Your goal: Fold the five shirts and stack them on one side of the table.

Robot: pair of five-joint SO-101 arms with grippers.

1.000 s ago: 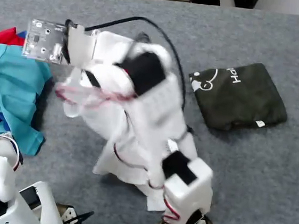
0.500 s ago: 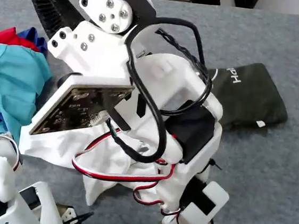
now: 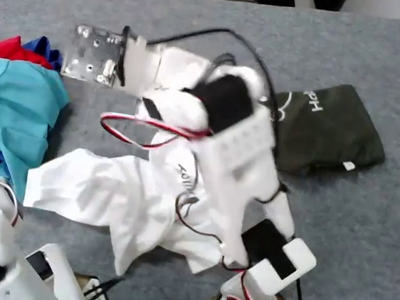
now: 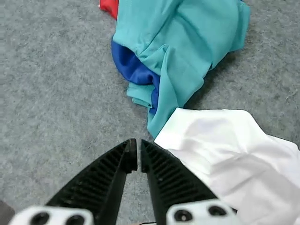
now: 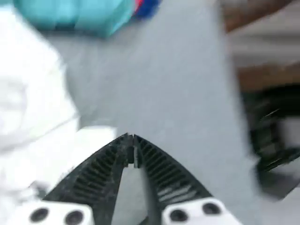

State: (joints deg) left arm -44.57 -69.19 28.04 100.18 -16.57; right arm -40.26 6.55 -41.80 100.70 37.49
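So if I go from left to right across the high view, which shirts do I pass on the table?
teal shirt → white shirt → dark green folded shirt

The white shirt (image 3: 109,198) lies unfolded and rumpled, with one sleeve stretched out flat and a little dark print on its front. The dark green shirt (image 3: 323,131) is folded into a neat packet with white print on top, and lies to the right of the white shirt, beyond it. The teal shirt (image 3: 17,116) is a loose, crumpled heap just beside the white shirt's sleeve, on its left. The blue shirt (image 3: 45,48) peeks from under the teal one. The red shirt (image 3: 6,49) is bunched farthest from the white shirt.
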